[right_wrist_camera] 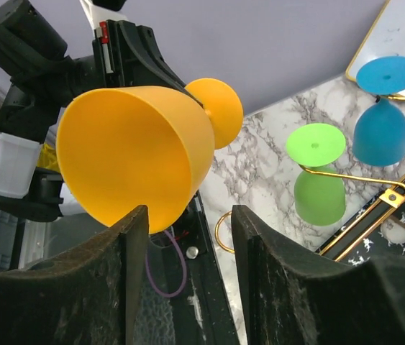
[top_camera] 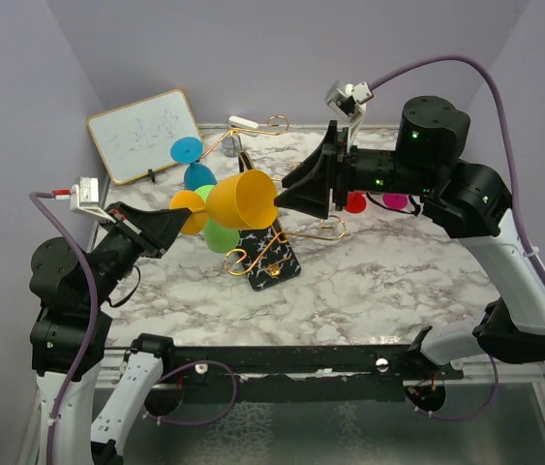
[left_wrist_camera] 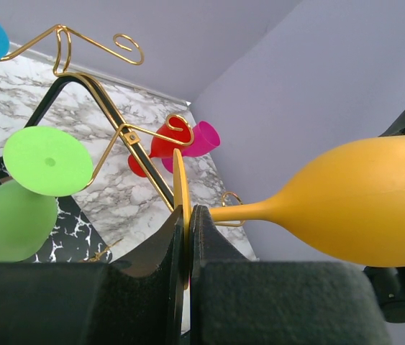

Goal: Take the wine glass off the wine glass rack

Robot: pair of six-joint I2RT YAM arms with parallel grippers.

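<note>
An orange wine glass (top_camera: pixel 241 200) lies sideways in the air, bowl pointing right, above the wine glass rack (top_camera: pixel 291 237) with its gold wire arms and black speckled base (top_camera: pixel 274 263). My left gripper (left_wrist_camera: pixel 188 215) is shut on the glass's flat foot (left_wrist_camera: pixel 181 188), with the stem and bowl (left_wrist_camera: pixel 367 205) sticking out to the right. My right gripper (right_wrist_camera: pixel 188 215) is open just below the bowl's rim (right_wrist_camera: pixel 137 151). Its left finger (right_wrist_camera: pixel 126 251) sits by the rim, and nothing is between the jaws. In the top view the right gripper (top_camera: pixel 287 194) is at the bowl's mouth.
A green glass (top_camera: pixel 219 235) and a blue one (top_camera: pixel 195 165) hang upside down on the rack's left side. Red (top_camera: pixel 354 202) and magenta (top_camera: pixel 395 201) glasses show behind the right arm. A framed whiteboard (top_camera: pixel 146 134) leans at the back left. Walls close in on three sides.
</note>
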